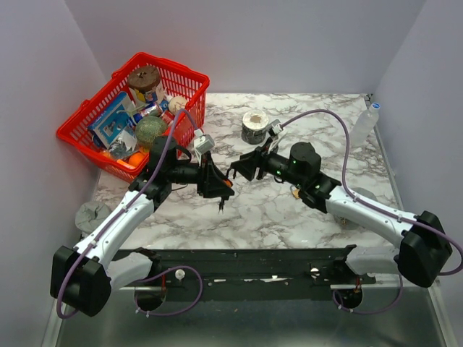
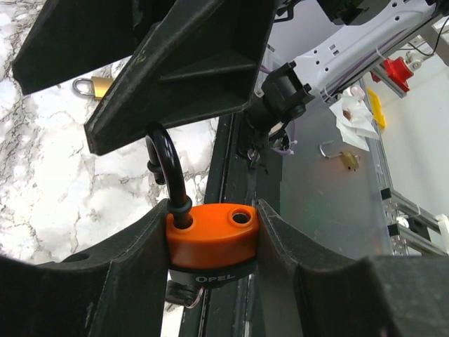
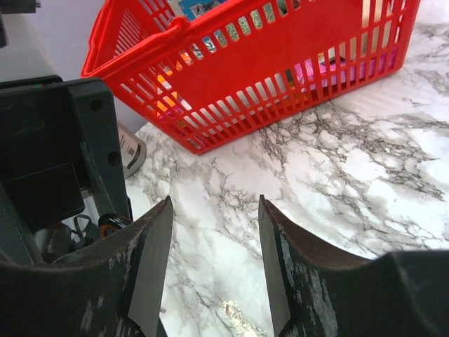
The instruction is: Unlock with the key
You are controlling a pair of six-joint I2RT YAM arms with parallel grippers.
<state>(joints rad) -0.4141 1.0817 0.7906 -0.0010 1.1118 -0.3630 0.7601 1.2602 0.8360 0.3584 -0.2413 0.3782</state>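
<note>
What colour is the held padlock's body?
The padlock body is orange, clearest in the left wrist view.

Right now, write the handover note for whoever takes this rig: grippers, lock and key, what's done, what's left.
Grippers: the left gripper is shut on the orange-and-black padlock. The right gripper is open and empty, close to the shackle.
Things: a small dark piece with a ring under the lock body looks like the key, seemingly in the keyhole; not certain. A brass padlock lies apart on the marble table.
Done: one shackle hole is empty, so the lock appears open.
Left: confirm the release, probably by swinging the shackle.
</note>
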